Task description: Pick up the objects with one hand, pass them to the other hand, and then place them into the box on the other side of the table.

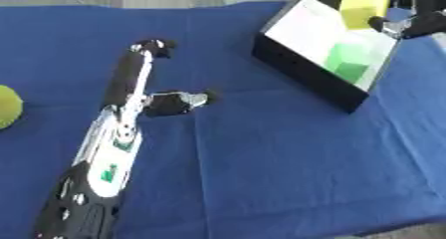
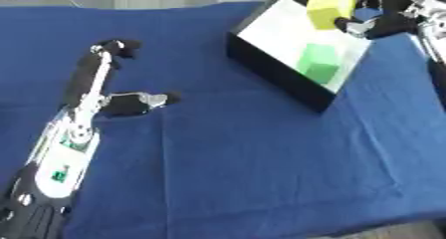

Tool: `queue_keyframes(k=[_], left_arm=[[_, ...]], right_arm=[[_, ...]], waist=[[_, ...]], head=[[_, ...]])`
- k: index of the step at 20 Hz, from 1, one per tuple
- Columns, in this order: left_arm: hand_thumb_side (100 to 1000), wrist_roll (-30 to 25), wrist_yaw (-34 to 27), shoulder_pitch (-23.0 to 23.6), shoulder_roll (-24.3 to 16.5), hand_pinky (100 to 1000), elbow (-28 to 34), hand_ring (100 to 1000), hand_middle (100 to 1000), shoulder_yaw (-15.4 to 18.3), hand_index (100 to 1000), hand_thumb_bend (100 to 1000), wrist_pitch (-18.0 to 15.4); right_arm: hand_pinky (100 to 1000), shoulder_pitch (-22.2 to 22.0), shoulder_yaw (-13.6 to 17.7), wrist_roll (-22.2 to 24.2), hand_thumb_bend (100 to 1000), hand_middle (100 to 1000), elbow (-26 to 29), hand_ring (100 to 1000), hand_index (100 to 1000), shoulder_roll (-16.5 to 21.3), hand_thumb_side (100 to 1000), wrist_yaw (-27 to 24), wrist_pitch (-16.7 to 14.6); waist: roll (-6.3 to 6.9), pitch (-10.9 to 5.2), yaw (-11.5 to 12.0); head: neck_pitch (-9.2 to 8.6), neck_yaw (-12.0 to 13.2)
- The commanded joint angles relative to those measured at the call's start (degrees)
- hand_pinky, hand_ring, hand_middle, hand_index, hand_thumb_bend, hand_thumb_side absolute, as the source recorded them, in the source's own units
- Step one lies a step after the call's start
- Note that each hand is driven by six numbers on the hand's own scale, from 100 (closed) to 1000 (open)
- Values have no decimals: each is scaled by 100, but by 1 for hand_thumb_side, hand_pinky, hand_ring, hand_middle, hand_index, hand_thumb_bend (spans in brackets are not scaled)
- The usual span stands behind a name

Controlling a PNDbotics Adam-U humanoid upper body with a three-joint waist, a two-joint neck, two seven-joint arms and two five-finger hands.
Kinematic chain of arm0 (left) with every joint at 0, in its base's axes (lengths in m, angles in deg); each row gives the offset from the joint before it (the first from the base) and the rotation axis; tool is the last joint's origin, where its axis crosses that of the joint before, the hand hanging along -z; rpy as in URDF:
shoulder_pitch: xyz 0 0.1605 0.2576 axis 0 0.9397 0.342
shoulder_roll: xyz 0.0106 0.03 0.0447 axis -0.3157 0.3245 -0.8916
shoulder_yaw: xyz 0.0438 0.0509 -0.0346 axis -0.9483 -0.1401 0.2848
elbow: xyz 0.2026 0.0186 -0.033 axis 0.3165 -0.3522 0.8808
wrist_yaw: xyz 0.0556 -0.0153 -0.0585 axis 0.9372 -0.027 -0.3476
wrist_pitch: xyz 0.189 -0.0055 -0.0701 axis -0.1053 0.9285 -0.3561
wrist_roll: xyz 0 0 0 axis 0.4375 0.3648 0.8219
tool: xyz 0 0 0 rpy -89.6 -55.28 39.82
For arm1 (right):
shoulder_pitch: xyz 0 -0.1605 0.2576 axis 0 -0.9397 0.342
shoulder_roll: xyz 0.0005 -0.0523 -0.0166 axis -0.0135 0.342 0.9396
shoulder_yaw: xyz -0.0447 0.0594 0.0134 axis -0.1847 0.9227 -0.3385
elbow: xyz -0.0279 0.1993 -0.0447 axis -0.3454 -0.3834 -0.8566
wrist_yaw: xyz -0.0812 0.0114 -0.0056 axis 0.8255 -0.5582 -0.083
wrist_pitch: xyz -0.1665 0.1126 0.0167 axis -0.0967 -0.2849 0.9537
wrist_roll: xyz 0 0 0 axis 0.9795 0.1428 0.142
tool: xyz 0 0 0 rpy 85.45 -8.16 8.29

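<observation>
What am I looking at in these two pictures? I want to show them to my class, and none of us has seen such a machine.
Both pictures come from the two eyes of a camera in a humanoid robot's head, looking down at a table with a blue cloth. The left hand hovers open above the cloth, holding nothing. At upper right, the right hand holds a yellow block over a black box, which already contains a green block. A yellow-green round thing shows at the left edge.
</observation>
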Motion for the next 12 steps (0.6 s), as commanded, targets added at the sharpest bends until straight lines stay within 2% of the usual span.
queue_keyframes(k=[1, 3, 8, 10, 12], left_arm=[[517, 24, -68, -64, 19, 654, 98, 719, 596, -27, 778, 960, -17], [517, 20, -76, -61, 20, 655, 100, 719, 596, -33, 778, 961, -20], [518, 23, -51, -55, 19, 655, 105, 720, 597, -42, 777, 964, -28], [517, 24, -45, -58, 18, 655, 106, 720, 597, -40, 777, 965, -27], [517, 25, -40, -62, 15, 655, 108, 720, 597, -40, 777, 966, -26]], right_arm=[[807, 132, 6, -12, 299, 435, -202, 1000, 408, 217, 100, 238, -155], [807, 160, -8, -22, 321, 437, -310, 1000, 408, 206, 100, 343, -253], [811, 191, -61, -33, 292, 458, -470, 1000, 433, 160, 100, 569, -483], [819, 199, -72, -17, 299, 524, -479, 1000, 506, 159, 100, 609, -555], [833, 201, -83, -13, 319, 632, -474, 1000, 618, 159, 100, 661, -633]], waist=[[59, -193, 10], [64, -186, 24], [77, -168, 56], [80, -163, 63], [81, -158, 65]], head=[[-88, -34], [-86, -30], [-66, -38], [-65, -36], [-66, -31]])
